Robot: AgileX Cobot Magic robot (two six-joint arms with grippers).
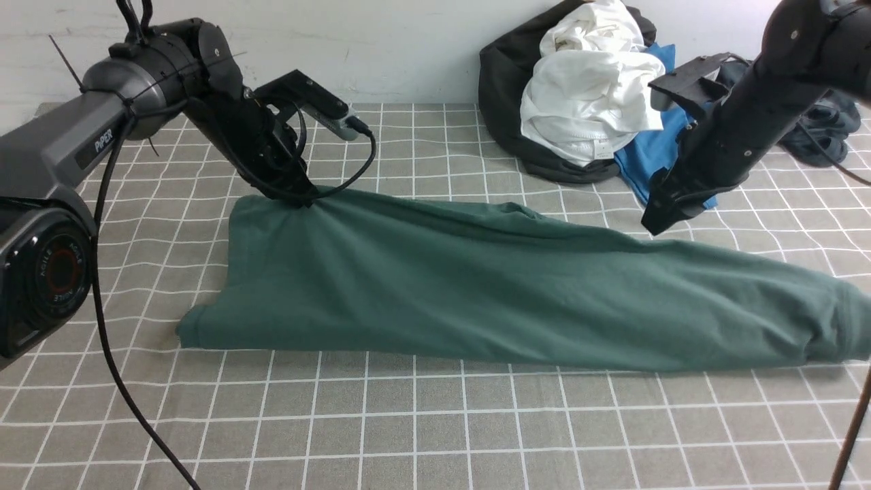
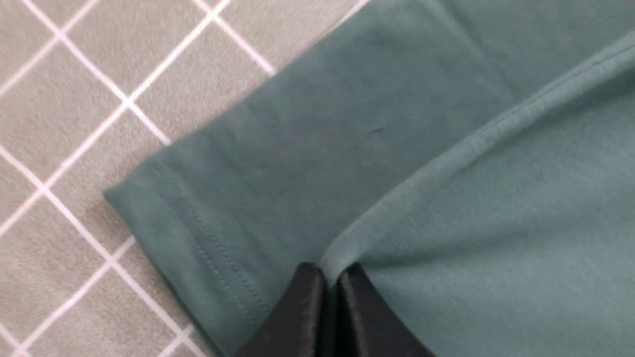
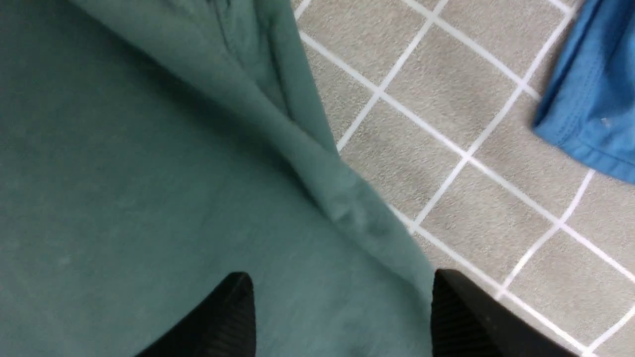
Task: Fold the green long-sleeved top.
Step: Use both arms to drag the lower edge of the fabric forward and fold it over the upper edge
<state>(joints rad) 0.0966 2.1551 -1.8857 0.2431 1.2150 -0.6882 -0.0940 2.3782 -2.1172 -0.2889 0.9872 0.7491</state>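
The green long-sleeved top (image 1: pixel 503 292) lies across the checked cloth, stretched from left of centre to the right edge of the front view. My left gripper (image 1: pixel 299 196) is shut on a pinch of the top's fabric at its far left corner; in the left wrist view the gripper (image 2: pixel 330 277) has a fold of green cloth (image 2: pixel 446 198) squeezed between its tips, beside the stitched hem. My right gripper (image 1: pixel 656 221) hangs open just above the top's far edge; in the right wrist view the gripper (image 3: pixel 342 297) straddles that edge of the green cloth (image 3: pixel 149 198) without closing.
A pile of clothes sits at the back: a dark grey garment (image 1: pixel 507 102), a white one (image 1: pixel 592 88) and a bright blue shirt (image 1: pixel 663 146), whose corner (image 3: pixel 590 99) lies close to my right gripper. A dark garment (image 1: pixel 823 129) lies at far right.
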